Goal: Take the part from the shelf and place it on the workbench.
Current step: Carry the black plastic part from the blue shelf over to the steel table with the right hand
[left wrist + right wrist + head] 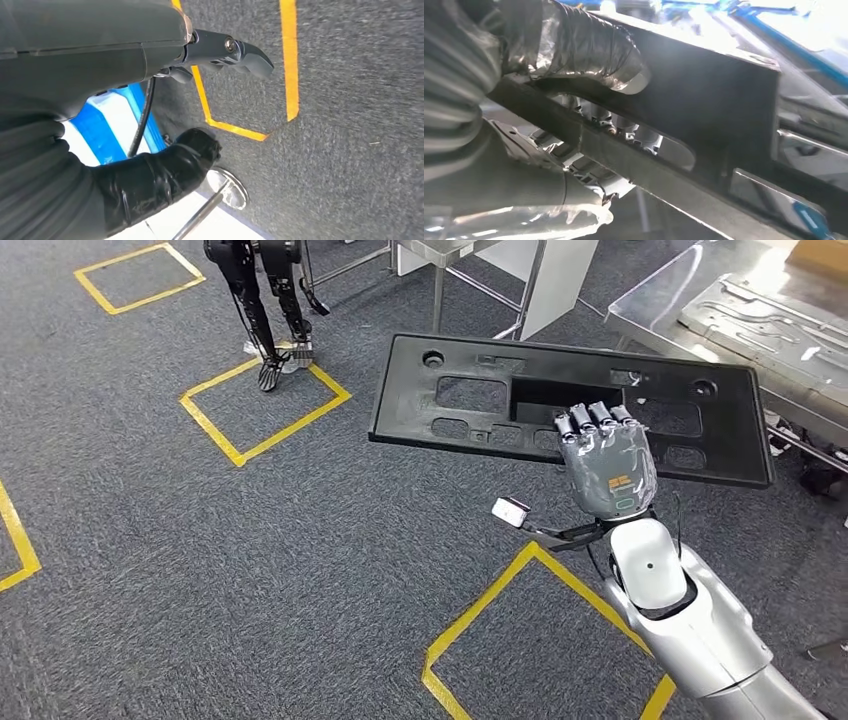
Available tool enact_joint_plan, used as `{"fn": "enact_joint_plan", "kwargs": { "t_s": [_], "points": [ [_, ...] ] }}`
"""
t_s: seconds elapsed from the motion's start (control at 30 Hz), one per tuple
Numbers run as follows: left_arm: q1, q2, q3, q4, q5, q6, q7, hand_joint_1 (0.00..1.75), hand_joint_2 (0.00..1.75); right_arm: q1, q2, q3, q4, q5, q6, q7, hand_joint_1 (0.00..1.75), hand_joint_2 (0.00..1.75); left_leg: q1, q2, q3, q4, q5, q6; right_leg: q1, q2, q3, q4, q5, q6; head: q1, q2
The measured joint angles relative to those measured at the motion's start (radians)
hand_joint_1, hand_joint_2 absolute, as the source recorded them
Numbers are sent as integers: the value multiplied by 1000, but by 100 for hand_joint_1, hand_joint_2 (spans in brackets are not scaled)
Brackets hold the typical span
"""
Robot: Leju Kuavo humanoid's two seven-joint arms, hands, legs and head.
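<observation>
Black plastic part point(570, 405), a long flat panel with cut-out windows and round holes, is the largest thing we see, held up off the grey carpet point(200, 570) and roughly level in front of us. Beyond its far right end stands the metal workbench point(650, 300), with grey stamped pieces lying on its top; the part is not resting on it. Yellow tape squares point(265, 405) mark the carpet, and another robot's dark legs point(270, 310) stand at one of them. Our right hand point(605, 465) grips the part's near edge, fingers point(590, 420) hooked through a window, thumb point(589, 55) pressed on the other face. Our left hand point(165, 170) hangs over the carpet; we cannot tell how its fingers lie.
</observation>
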Motion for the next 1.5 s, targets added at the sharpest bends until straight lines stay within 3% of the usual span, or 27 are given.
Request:
{"fn": "enact_joint_plan", "kwargs": {
  "t_s": [0.03, 0.07, 0.1, 0.13, 0.2, 0.27, 0.33, 0.37, 0.43, 0.5, 0.53, 0.57, 0.6, 0.63, 0.7, 0.77, 0.83, 0.87, 0.9, 1.0, 1.07, 1.17, 1.2, 1.3, 1.33, 1.43, 1.5],
  "points": [
    [1, 0, 4, 0, -4, 0, 0, 0, 175, 0, 2, 4, 0, 0, 2, 0, 175, 175, 0, 11, 2, 0, -3, 1, -2, -6, -27, 45, -10, 2, 0, 0],
    [1, 0, 8, 0, -5, 0, 0, 0, 175, 0, 2, 8, 1, 0, 4, -1, 175, 175, 0, 22, 6, 0, -6, 1, -4, -9, -38, 59, -1, 3, 0, 0],
    [0, 0, 11, 0, -7, 0, 0, 0, 175, 0, 3, 11, 1, 0, 5, -1, 175, 175, -1, 33, 11, 0, -10, -1, -5, -13, -27, 31, 27, 2, 0, 0],
    [0, -1, 13, 0, -9, 0, 0, 0, 175, -1, 3, 12, 1, 0, 6, -1, 175, 175, -1, 43, 19, 0, -15, -3, -4, -22, 2, -31, 66, -1, 0, 0],
    [0, -2, 17, 0, -13, 0, 0, 0, 175, -6, 5, 14, 1, -1, 6, -1, 175, 175, -4, 62, 32, -1, -25, -9, 8, -63, 67, -162, 118, -13, 0, 0],
    [-1, -3, 22, 0, -19, 0, 0, 0, 175, -12, 9, 16, 1, -2, 6, -2, 175, 175, -8, 81, 39, -5, -32, -17, 21, -84, 91, -213, 121, -24, 0, 0],
    [-6, -4, 30, 0, -27, 0, 1, 0, 175, -15, 13, 17, 0, -3, 6, -7, 175, 175, -10, 102, 46, -12, -37, -27, 21, -62, 94, -223, 122, -33, -1, 0],
    [-9, -4, 33, 0, -31, 0, 1, 0, 175, -16, 17, 18, 0, -3, 7, -10, 175, 175, -10, 95, 50, -7, -44, -32, 17, -50, 101, -232, 124, -39, -1, 0],
    [-12, -5, 35, 0, -38, 1, 2, 0, 175, -21, 27, 19, 0, -4, 9, -14, 175, 175, -7, 49, 27, 54, -81, -38, 10, -29, 116, -249, 128, -52, -1, 0],
    [-12, -8, 36, 0, -53, 7, 3, 0, 175, -26, 40, 23, 1, -4, 11, -18, 175, 175, -5, 6, -42, 181, -133, -41, 11, -7, 121, -251, 127, -59, -1, 0],
    [-13, -11, 36, 0, -65, 13, 4, 0, 175, -26, 48, 26, 2, -4, 12, -22, 175, 175, -5, 0, -77, 235, -146, -43, 12, 7, 121, -250, 125, -61, -1, 0],
    [-14, -15, 36, 0, -78, 20, 5, 0, 175, -26, 58, 30, 3, -4, 13, -26, 175, 175, -5, -2, -99, 261, -140, -44, 13, 22, 121, -247, 124, -62, -1, 0],
    [-17, -20, 36, 0, -90, 27, 8, 0, 175, -26, 69, 35, 5, -4, 16, -29, 175, 175, -5, -3, -103, 248, -113, -44, 13, 38, 122, -243, 121, -62, -1, 0],
    [-20, -26, 36, 0, -100, 33, 10, 0, 175, -26, 80, 40, 7, -4, 18, -31, 175, 175, -5, -8, -90, 199, -71, -43, 13, 53, 123, -238, 118, -60, -1, 0],
    [-28, -36, 36, 0, -112, 42, 15, 0, 175, -28, 102, 46, 10, -4, 23, -32, 175, 175, -2, -41, -44, 72, -4, -38, 12, 79, 119, -224, 110, -53, -1, 0],
    [-36, -44, 36, 0, -117, 46, 17, 0, 175, -31, 118, 52, 12, -4, 24, -32, 175, 175, -3, -66, -21, 15, 10, -31, 10, 101, 111, -215, 107, -42, -1, 0],
    [-45, -49, 36, 0, -120, 48, 19, 0, 175, -32, 124, 57, 15, -4, 24, -32, 175, 175, -4, -54, -17, 10, 9, -23, 8, 119, 106, -216, 109, -31, -1, 0],
    [-48, -51, 36, 0, -122, 49, 19, 0, 175, -33, 125, 58, 16, -4, 24, -32, 175, 175, -2, -44, -14, 5, 11, -16, 8, 113, 104, -213, 107, -26, -1, 0],
    [-49, -53, 36, 0, -123, 49, 19, 0, 175, -34, 125, 58, 17, -4, 23, -32, 175, 175, 0, -33, -11, 0, 13, -9, 10, 91, 96, -197, 95, -22, -1, 0],
    [-47, -59, 36, 0, -124, 50, 19, 0, 175, -41, 126, 59, 18, -4, 23, -31, 175, 175, 0, -5, -6, -6, 14, 5, 8, 10, 31, -66, 26, -10, -1, 0],
    [-47, -60, 36, 0, -124, 50, 19, 0, 175, -41, 126, 59, 18, -4, 23, -31, 175, 175, -1, 3, -6, -6, 13, 6, 6, 0, 5, -14, 4, -7, -1, 0],
    [-46, -62, 36, 0, -124, 50, 19, 0, 175, -41, 126, 60, 20, -4, 23, -32, 175, 175, -1, 11, -6, -6, 12, 6, 3, -3, -18, 26, -7, -4, -1, 0],
    [-46, -63, 36, 0, -124, 50, 19, 0, 175, -41, 127, 62, 21, -4, 23, -32, 175, 175, 0, 22, -4, -6, 10, 5, 0, -7, -25, 32, 3, -2, -1, 0],
    [-47, -69, 36, 0, -124, 50, 19, 0, 175, -45, 128, 66, 25, -4, 23, -32, 175, 175, -3, 70, 16, -6, -7, -10, 4, -69, 65, -158, 106, -7, -1, 0],
    [-48, -70, 36, 0, -124, 50, 19, 0, 175, -47, 129, 66, 25, -4, 23, -32, 175, 175, -5, 82, 22, -7, -12, -17, 9, -83, 95, -218, 126, -12, -1, 0],
    [-52, -71, 36, 0, -124, 51, 19, 0, 175, -48, 132, 66, 27, -4, 23, -32, 175, 175, -7, 106, 36, -13, -22, -35, 11, -52, 98, -229, 125, -27, -1, 0],
    [-53, -72, 36, 0, -128, 52, 19, 0, 175, -49, 134, 66, 28, -4, 23, -32, 175, 175, -2, 71, 24, 26, -52, -42, 5, -28, 107, -240, 129, -40, -1, 0]
  ]
}}
